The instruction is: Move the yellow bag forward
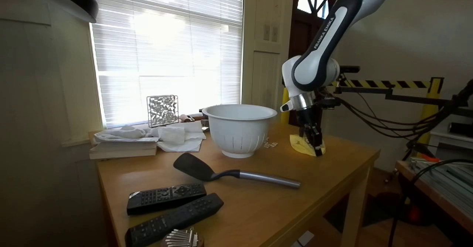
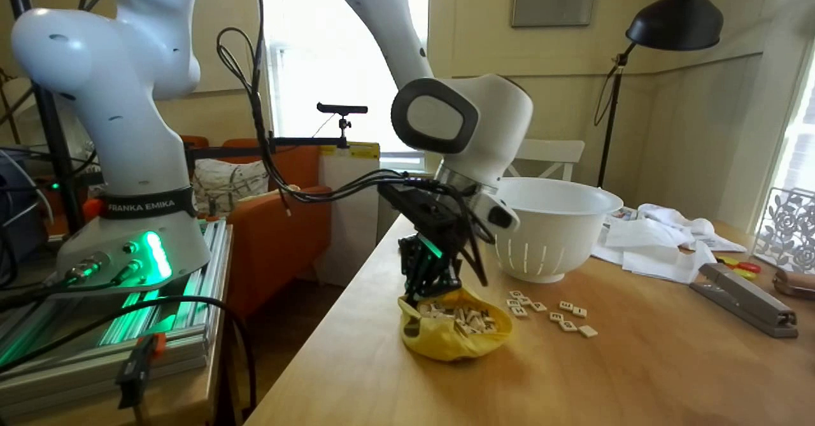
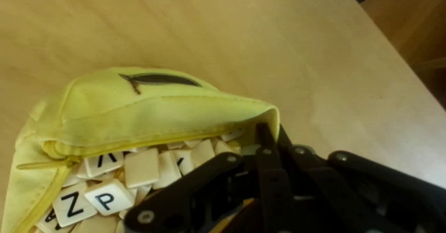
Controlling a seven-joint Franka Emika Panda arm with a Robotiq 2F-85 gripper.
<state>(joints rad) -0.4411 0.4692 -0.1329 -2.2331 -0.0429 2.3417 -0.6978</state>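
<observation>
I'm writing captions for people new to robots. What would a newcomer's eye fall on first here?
Probably the bright yellow bag on the table, open and holding many letter tiles, with the gripper closed on its edge. Next, likely, the white bowl, the largest thing standing on the table in both exterior views. The green light glowing on the robot's base, in an exterior view, may also catch the eye.

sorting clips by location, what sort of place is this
Likely a room in a home, perhaps a living room, judging by the orange armchair, the patterned cushion and the window blinds.
</observation>
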